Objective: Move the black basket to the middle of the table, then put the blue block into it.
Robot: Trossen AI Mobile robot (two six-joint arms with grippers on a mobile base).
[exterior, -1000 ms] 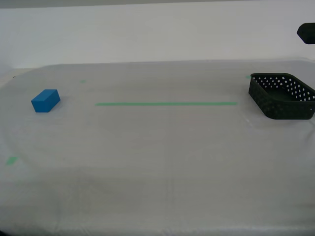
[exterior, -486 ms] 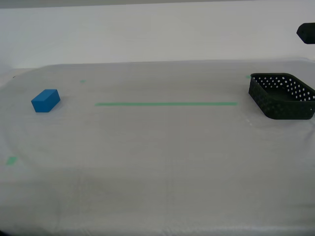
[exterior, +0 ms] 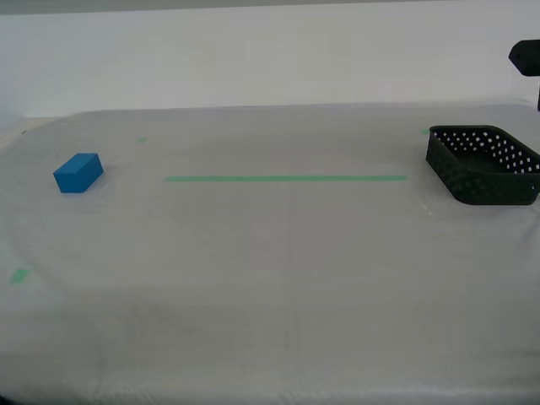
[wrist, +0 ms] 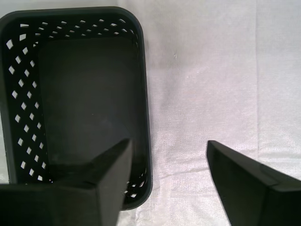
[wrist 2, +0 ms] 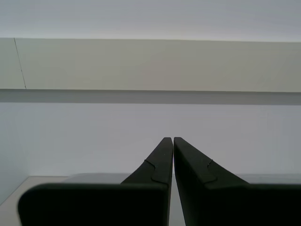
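First wrist view above black basket (wrist: 70,99)

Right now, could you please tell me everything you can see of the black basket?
The black basket is a small, dark plastic tray with rounded corners and walls pierced by rows of small holes. It stands upright and empty on the table, at the exterior view's right edge, past the end of the green tape line. My first gripper hangs open above it, one finger over a wall; contact cannot be told.

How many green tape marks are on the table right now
4 that I can make out on the whitish-grey sheeted table: a long green tape line, small marks at and, and a sliver behind the black perforated plastic basket. Others may be hidden.
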